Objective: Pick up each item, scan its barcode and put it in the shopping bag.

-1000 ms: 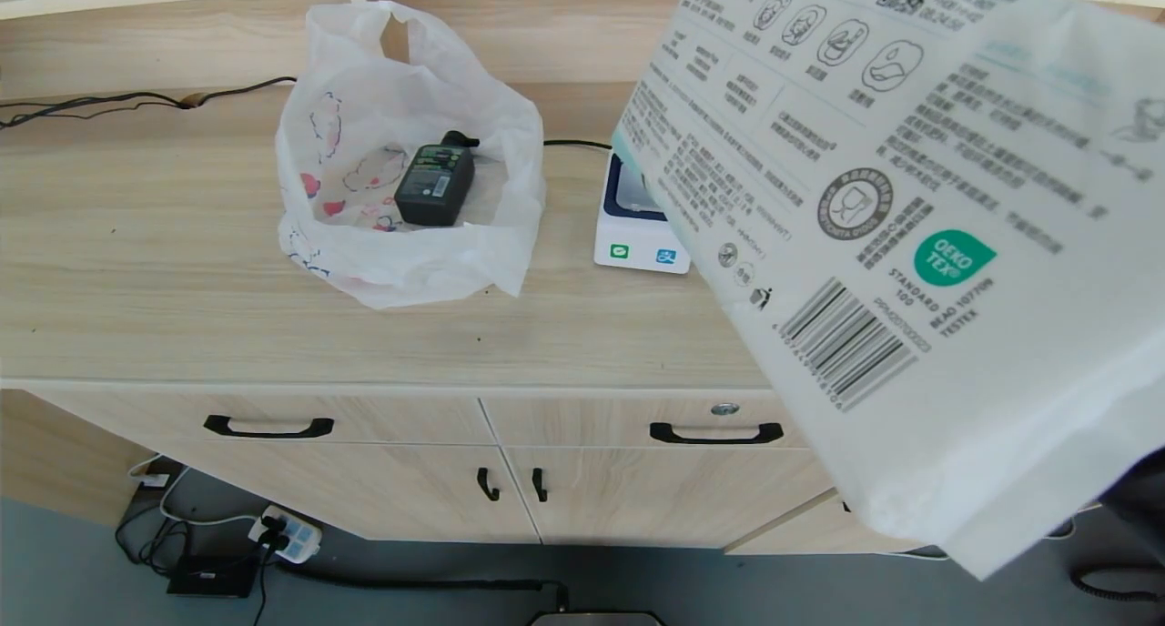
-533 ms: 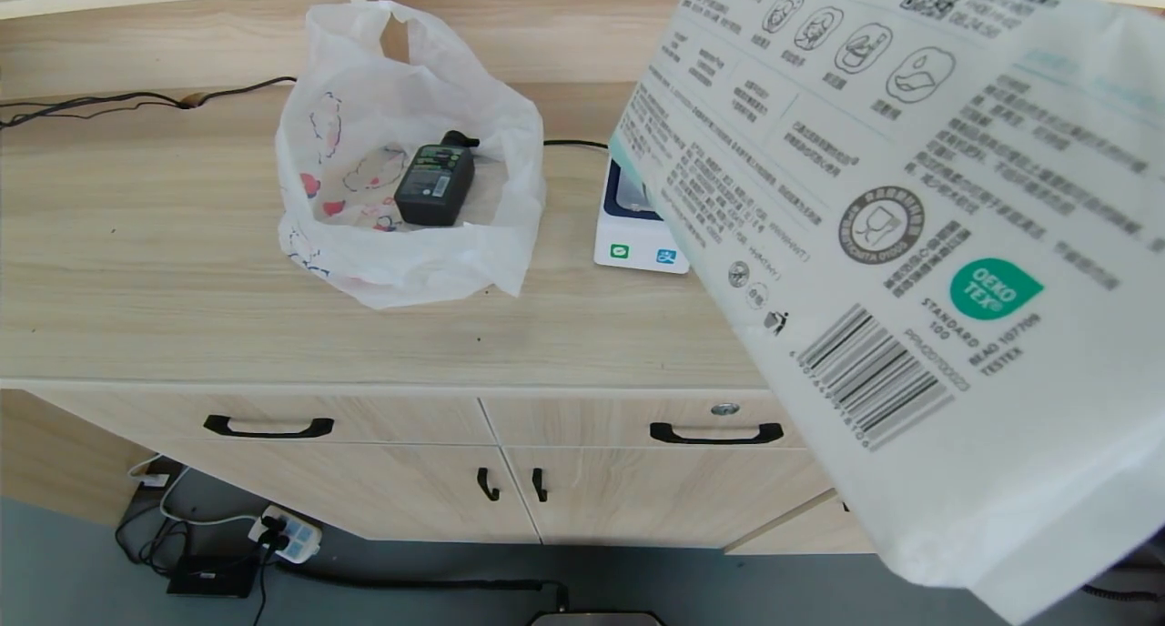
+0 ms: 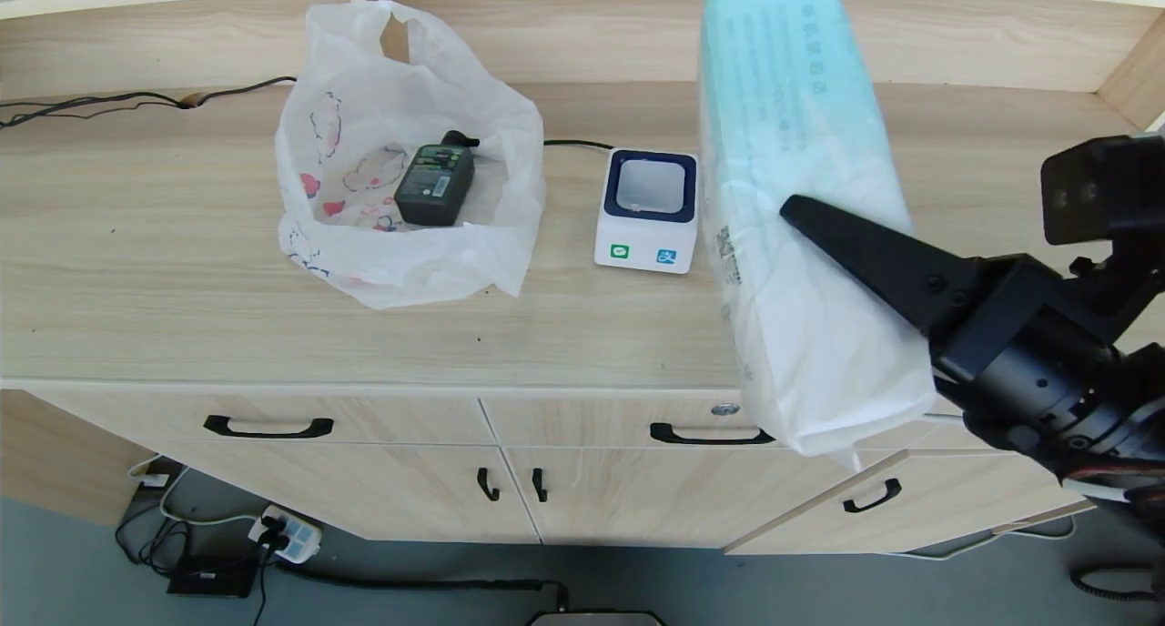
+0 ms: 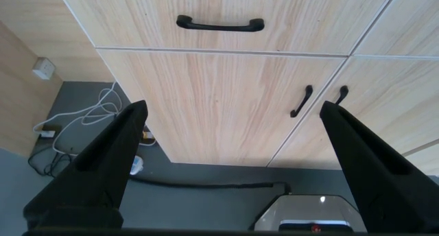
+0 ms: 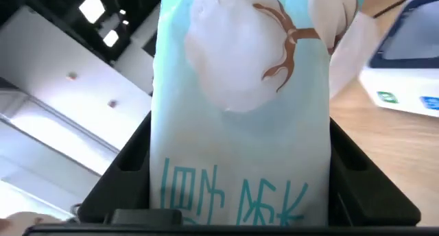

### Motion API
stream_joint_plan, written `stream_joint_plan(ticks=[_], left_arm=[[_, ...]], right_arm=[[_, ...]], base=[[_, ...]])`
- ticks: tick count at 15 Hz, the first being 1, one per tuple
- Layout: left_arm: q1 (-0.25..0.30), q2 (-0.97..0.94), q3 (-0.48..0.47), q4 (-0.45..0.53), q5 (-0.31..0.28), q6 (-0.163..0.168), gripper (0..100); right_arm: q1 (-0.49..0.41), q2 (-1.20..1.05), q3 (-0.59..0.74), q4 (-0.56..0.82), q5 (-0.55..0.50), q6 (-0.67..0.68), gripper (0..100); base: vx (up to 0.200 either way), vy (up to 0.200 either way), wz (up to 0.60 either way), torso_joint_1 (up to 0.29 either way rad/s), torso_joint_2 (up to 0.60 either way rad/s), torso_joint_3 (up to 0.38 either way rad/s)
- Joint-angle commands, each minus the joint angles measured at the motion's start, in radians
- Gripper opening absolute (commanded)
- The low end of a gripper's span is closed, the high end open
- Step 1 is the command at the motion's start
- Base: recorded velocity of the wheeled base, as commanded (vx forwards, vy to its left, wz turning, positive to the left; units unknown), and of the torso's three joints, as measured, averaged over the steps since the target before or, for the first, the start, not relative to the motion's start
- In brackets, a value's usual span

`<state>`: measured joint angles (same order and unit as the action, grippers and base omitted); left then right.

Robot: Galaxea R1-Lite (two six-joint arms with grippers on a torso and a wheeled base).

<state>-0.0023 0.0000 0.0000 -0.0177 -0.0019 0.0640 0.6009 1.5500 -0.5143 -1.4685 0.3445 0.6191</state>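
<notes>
My right gripper (image 3: 801, 217) is shut on a white and light-blue soft pack (image 3: 801, 244), which stands upright above the counter's front edge, just right of the white scanner box (image 3: 648, 209). One black finger (image 3: 865, 248) lies across the pack's side. In the right wrist view the pack (image 5: 240, 92) sits between both fingers, with the scanner (image 5: 405, 64) beyond it. A white plastic shopping bag (image 3: 400, 235) stands open left of the scanner with a dark bottle (image 3: 435, 185) lying in it. My left gripper (image 4: 233, 107) hangs open in front of the counter, at about table-top height, facing the cabinet doors.
Black cables (image 3: 136, 103) run along the back left of the wooden counter (image 3: 182, 271). A raised ledge bounds the back. Drawers and doors with black handles (image 3: 268, 426) lie under the counter. A power strip (image 3: 291, 535) sits on the floor.
The pack, earlier held close to the head camera with its barcode side facing it, has turned edge-on and moved down beside the scanner. The right arm has come into view.
</notes>
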Motion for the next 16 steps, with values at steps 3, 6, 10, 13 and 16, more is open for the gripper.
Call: stream_joint_plan(ticks=[3, 6, 10, 13, 16], left_arm=[[-0.001, 0.002, 0.000, -0.001, 0.000, 0.000, 100], [-0.001, 0.002, 0.000, -0.001, 0.000, 0.000, 100], [0.001, 0.002, 0.000, -0.001, 0.000, 0.000, 100], [0.001, 0.002, 0.000, -0.004, 0.000, -0.009, 100], [0.001, 0.002, 0.000, -0.002, 0.000, -0.010, 100]], right_arm=[[-0.127, -0.021, -0.175, 0.301, -0.087, -0.288, 0], [-0.019, -0.007, -0.391, 0.517, -0.308, -0.383, 0], [0.004, 0.058, -0.570, 0.651, -0.418, -0.615, 0], [0.094, 0.088, -0.579, 0.643, -0.521, -0.651, 0], [0.109, 0.202, -0.659, 0.563, -0.529, -0.670, 0]], base=[[0.000, 0.000, 0.00, 0.000, 0.00, 0.000], [0.000, 0.000, 0.00, 0.000, 0.00, 0.000], [0.000, 0.000, 0.00, 0.000, 0.00, 0.000], [0.000, 0.000, 0.00, 0.000, 0.00, 0.000], [0.000, 0.000, 0.00, 0.000, 0.00, 0.000]])
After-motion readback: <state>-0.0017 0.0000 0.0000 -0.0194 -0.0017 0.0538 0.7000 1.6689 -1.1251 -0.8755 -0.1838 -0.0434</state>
